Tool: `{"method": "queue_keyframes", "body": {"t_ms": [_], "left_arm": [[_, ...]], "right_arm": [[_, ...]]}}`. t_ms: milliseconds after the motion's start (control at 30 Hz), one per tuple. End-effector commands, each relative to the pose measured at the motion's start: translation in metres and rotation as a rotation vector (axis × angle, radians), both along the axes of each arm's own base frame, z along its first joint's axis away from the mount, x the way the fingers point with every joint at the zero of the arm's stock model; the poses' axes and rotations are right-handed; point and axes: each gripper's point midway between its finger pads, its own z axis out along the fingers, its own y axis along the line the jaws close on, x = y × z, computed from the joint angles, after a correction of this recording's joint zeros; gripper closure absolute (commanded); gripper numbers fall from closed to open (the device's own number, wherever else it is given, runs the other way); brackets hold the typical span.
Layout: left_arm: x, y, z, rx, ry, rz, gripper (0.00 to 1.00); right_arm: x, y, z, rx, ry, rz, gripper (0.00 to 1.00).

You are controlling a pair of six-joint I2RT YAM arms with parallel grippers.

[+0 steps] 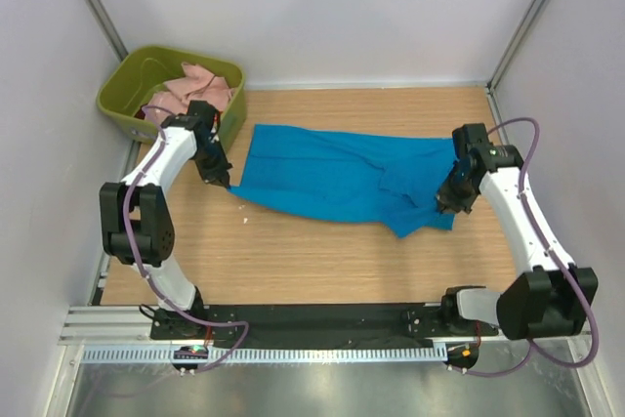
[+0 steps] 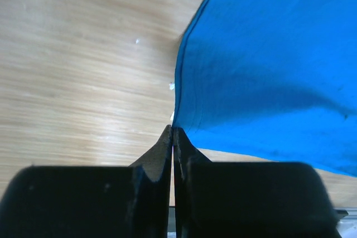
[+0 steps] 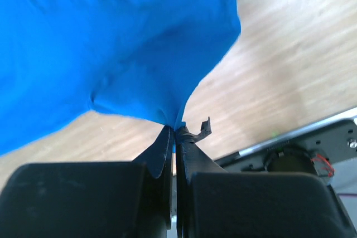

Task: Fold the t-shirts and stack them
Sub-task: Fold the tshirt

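Blue shirt (image 1: 342,178): spread crosswise on the wooden table (image 1: 293,261), rumpled toward my right end; not yet folded
Left pincer (image 1: 223,183): closed tight on the shirt's near left corner, a little above the tabletop
Right pincer (image 1: 447,204): clamped on a bunched corner at the other end; cloth drawn up into the tips
Pink shirt (image 1: 195,90): heaped in the green tub (image 1: 127,104) at the far left
Progress: by my reckoning barely begun; no fold made, no stack started; every shirt left to do
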Motion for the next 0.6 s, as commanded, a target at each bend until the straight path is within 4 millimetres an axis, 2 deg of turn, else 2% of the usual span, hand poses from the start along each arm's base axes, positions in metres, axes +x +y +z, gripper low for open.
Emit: {"method": "queue_keyframes", "body": {"t_ms": [0,67,200,367,433,467,567], "left_arm": [[0.024,0.006,0.003,0.043,-0.013,-0.034,1.00],[0.038,0.004,0.008,0.037,-0.034,-0.036,1.00],[0.057,-0.003,0.002,0.009,-0.024,-0.036,1.00],[0.071,-0.013,-0.011,-0.028,0.000,-0.036,1.00],[0.078,-0.018,-0.010,-0.034,-0.004,-0.047,1.00],[0.079,-0.020,-0.016,-0.034,0.013,-0.050,1.00],[0.088,-0.026,-0.014,-0.045,0.002,-0.062,1.00]], "right_arm": [[0.040,-0.019,0.022,-0.039,-0.097,0.000,0.99],[0.053,-0.036,0.021,-0.054,-0.080,-0.034,0.99],[0.083,-0.042,0.031,-0.041,-0.132,-0.027,0.99],[0.107,-0.057,0.032,-0.071,-0.120,-0.043,0.99],[0.118,-0.065,0.032,-0.094,-0.120,-0.048,0.99],[0.124,-0.066,0.032,-0.089,-0.126,-0.042,0.99],[0.139,-0.066,0.027,-0.077,-0.117,-0.002,0.99]]}}
